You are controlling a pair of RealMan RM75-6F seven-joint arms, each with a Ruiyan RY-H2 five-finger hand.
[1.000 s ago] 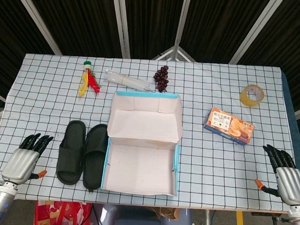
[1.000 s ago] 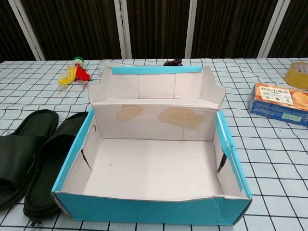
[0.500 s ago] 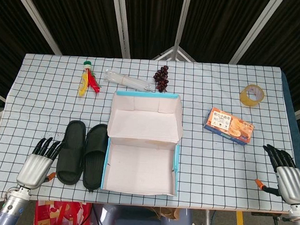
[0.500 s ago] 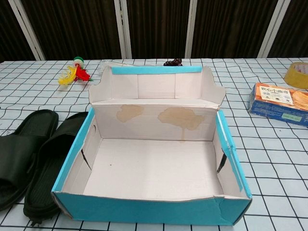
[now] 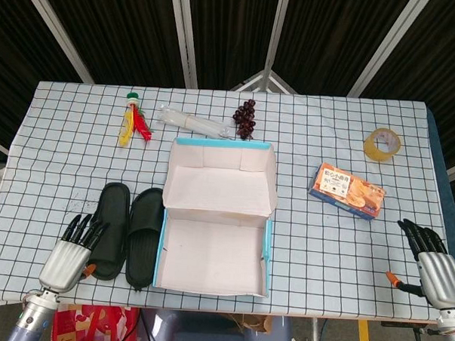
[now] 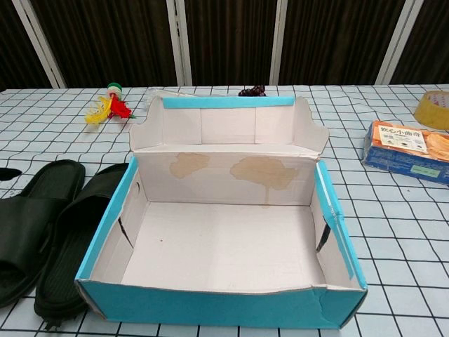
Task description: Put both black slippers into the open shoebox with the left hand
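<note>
My left hand (image 5: pixel 71 256) has shifted right along the near edge since a second ago; its fingertips now reach the near left side of the outer slipper (image 5: pixel 110 229), where before it sat well off to the left. Fingers are spread, nothing held. Whether they actually touch the slipper I cannot tell from the head view; the chest view shows only a dark tip at the far left edge, probably one finger.

Right hand (image 5: pixel 433 264) idle at the near right corner, fingers apart, empty.

Both slippers lie flat on the table (image 5: pixel 62 148), side by side, toes pointing opposite ways. The inner slipper (image 5: pixel 144 235) sits just beside the left wall of the open shoebox (image 5: pixel 215 257). Box is empty, lid folded back on the far side.

Step in hand: approach to the first slipper; nothing is in the box yet.

Next move, as I judge it: bring the hand over the outer slipper, close on its strap or edge, lift clear of the box's left wall, then set it inside.
</note>
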